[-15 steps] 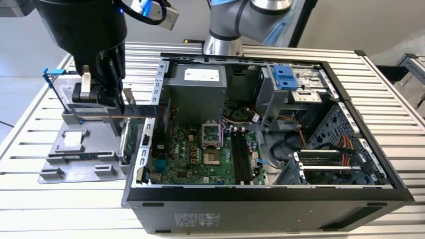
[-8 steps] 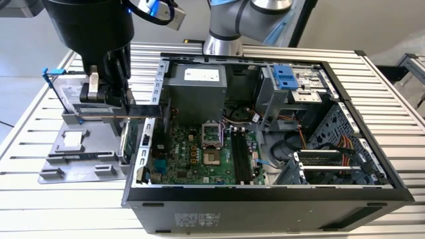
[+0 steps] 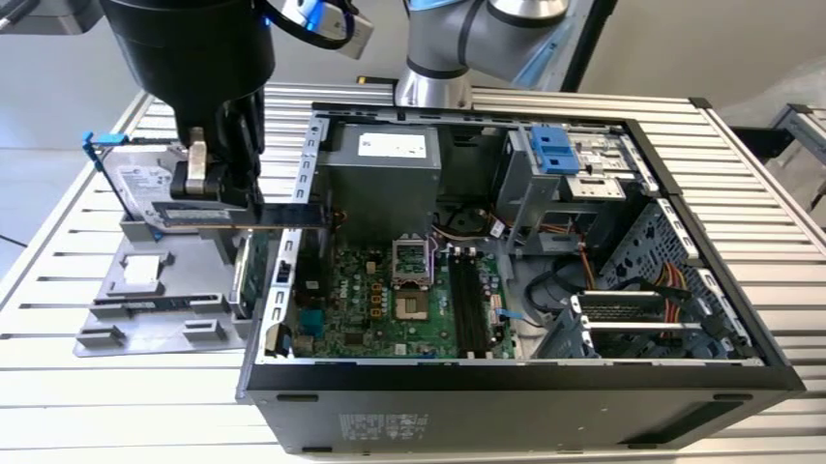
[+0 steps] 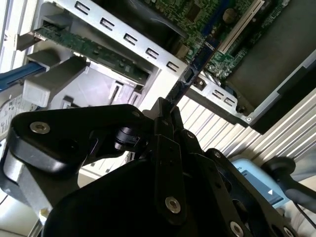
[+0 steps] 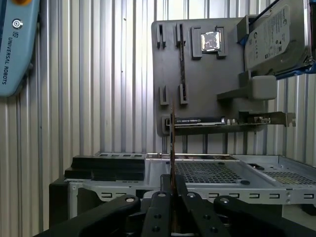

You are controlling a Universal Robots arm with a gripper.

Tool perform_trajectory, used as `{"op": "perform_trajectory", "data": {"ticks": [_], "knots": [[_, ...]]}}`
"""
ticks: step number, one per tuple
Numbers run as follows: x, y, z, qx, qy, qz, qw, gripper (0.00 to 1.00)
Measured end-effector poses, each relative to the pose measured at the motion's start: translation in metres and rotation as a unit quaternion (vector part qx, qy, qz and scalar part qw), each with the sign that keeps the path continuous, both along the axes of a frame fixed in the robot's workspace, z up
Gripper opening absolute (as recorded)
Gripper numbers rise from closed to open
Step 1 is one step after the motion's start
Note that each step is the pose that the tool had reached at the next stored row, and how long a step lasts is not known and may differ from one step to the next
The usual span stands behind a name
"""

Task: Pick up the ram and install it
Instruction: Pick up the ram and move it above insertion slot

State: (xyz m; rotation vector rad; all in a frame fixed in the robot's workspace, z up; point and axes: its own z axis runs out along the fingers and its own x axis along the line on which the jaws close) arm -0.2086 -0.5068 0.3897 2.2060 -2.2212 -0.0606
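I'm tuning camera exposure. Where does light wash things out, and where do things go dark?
In the second wrist view, brightness washes out the grey parts holder while the gripper holding the ram is a dark silhouette; in the first wrist view, glare streaks the table; the exterior view is evenly lit, the computer case shadowed inside.

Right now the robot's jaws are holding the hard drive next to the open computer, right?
Not quite. The jaws are shut on the ram, a thin stick, next to the open computer. The hard drive stands apart in the grey holder. The exterior view shows this.
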Motion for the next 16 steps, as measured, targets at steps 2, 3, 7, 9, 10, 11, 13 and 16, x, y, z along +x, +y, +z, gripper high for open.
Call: {"op": "perform_trajectory", "data": {"ticks": [2,3,7,9,10,11,13,16], "knots": [[0.002,0.0,0.0,0.0,0.0,0.0,1.0,0.0],[0.0029,0.0,0.0,0.0,0.0,0.0,1.0,0.0],[0.0066,0.0,0.0,0.0,0.0,0.0,1.0,0.0],[0.0085,0.0,0.0,0.0,0.0,0.0,1.0,0.0],[0.0094,0.0,0.0,0.0,0.0,0.0,1.0,0.0],[0.0103,0.0,0.0,0.0,0.0,0.0,1.0,0.0],[0.0121,0.0,0.0,0.0,0.0,0.0,1.0,0.0],[0.0149,0.0,0.0,0.0,0.0,0.001,1.0,0.0]]}}
